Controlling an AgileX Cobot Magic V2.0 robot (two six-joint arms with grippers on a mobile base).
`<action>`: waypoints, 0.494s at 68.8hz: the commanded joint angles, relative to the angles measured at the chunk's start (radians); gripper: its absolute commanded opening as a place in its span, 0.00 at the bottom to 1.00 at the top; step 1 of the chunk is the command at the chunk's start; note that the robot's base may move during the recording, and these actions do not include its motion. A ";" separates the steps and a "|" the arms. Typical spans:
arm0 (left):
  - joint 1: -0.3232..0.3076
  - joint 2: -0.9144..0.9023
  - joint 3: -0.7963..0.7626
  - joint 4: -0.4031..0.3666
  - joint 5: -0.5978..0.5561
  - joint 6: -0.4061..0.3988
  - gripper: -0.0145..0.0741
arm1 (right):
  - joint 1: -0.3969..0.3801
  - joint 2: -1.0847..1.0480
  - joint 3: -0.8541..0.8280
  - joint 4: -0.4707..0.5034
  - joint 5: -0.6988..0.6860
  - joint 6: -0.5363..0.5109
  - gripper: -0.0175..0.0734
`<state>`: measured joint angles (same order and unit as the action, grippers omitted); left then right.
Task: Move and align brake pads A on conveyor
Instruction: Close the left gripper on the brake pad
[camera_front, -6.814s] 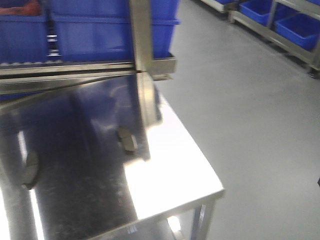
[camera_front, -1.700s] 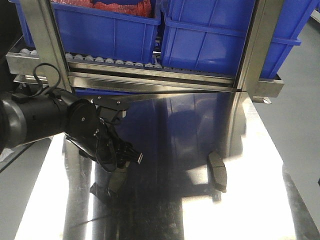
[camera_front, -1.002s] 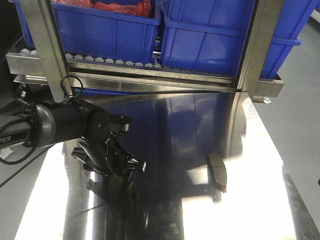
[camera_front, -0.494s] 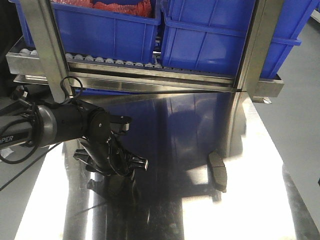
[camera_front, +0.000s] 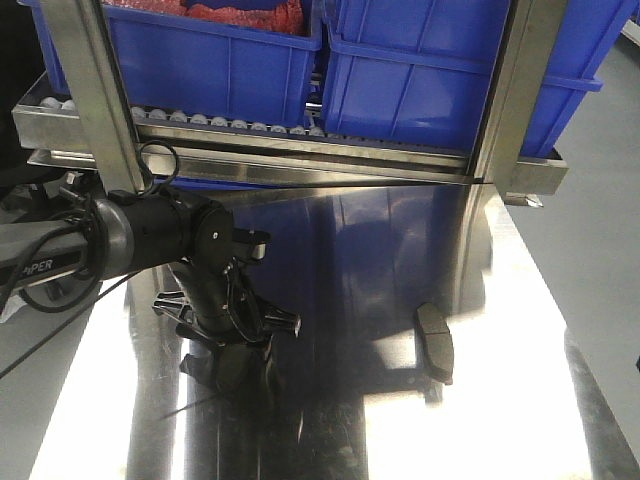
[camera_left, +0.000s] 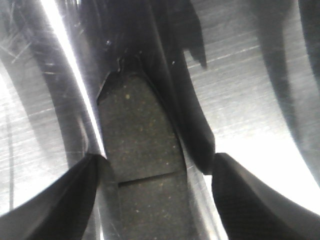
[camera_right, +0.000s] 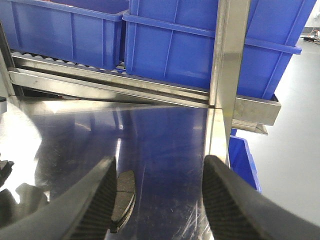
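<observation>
Left pincer (camera_left: 157, 170) spread around brake pad (camera_left: 142, 150) on shiny counter (camera_front: 480, 420). Right pincer (camera_right: 157, 167) spread too. Other pad (camera_front: 435, 343) 3 o'clock from first.

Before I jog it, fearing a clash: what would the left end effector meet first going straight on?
Probably the brake pad on the steel table, framed by the open left end effector; depth unclear.

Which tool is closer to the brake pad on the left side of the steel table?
Left. The left tool straddles that brake pad, one finger each side. The right tool is apart, facing the other pad.
</observation>
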<state>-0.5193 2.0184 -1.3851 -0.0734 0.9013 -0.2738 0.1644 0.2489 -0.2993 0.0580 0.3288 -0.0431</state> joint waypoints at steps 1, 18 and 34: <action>-0.004 -0.003 -0.005 -0.027 0.013 -0.010 0.66 | 0.000 0.010 -0.027 -0.003 -0.071 -0.005 0.60; -0.004 -0.002 -0.005 -0.035 0.008 -0.007 0.48 | 0.000 0.010 -0.027 -0.003 -0.071 -0.005 0.60; -0.004 -0.008 -0.005 -0.035 0.010 0.022 0.21 | 0.000 0.010 -0.027 -0.003 -0.071 -0.005 0.60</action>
<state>-0.5177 2.0228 -1.3917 -0.0470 0.9144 -0.2687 0.1644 0.2489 -0.2993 0.0580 0.3288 -0.0431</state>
